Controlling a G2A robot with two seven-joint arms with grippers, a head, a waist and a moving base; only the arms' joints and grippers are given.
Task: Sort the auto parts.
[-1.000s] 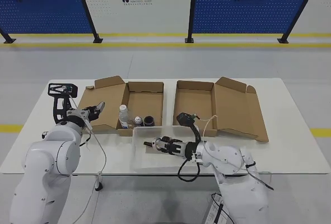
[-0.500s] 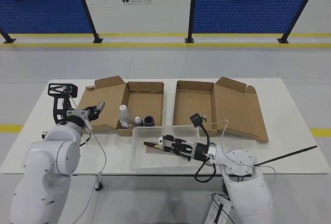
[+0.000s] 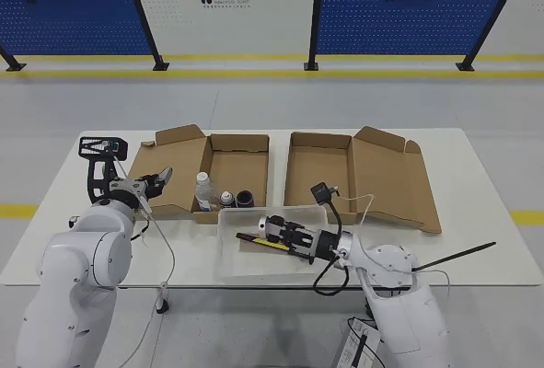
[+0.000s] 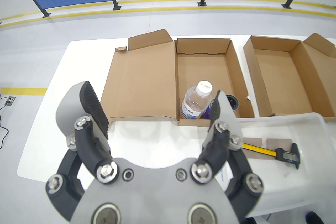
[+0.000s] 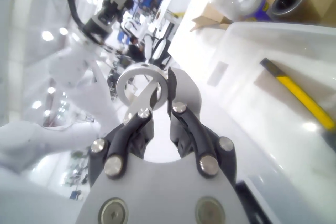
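Observation:
My right gripper (image 5: 162,93) is shut on a silver metal ring (image 5: 126,93), pinching its rim. In the top view it (image 3: 273,228) hangs over the clear plastic bin (image 3: 227,265) at the table's front. A yellow and black caliper (image 3: 256,242) lies inside the bin, also visible as the caliper (image 5: 299,93) beside the ring. My left gripper (image 4: 155,101) stands open with nothing between its fingers, above the flap of the left cardboard box (image 4: 202,70). That box holds a water bottle (image 4: 195,101) and a black round part (image 4: 233,103).
A second cardboard box (image 3: 319,175) lies open at the right, nothing inside it. Both boxes' lids (image 3: 387,179) are spread flat on the white table (image 3: 492,230). A cable runs off the table's right front edge.
My right gripper has drifted right and slightly up over the bin with the ring in it, and its wrist has turned. The left arm has kept still.

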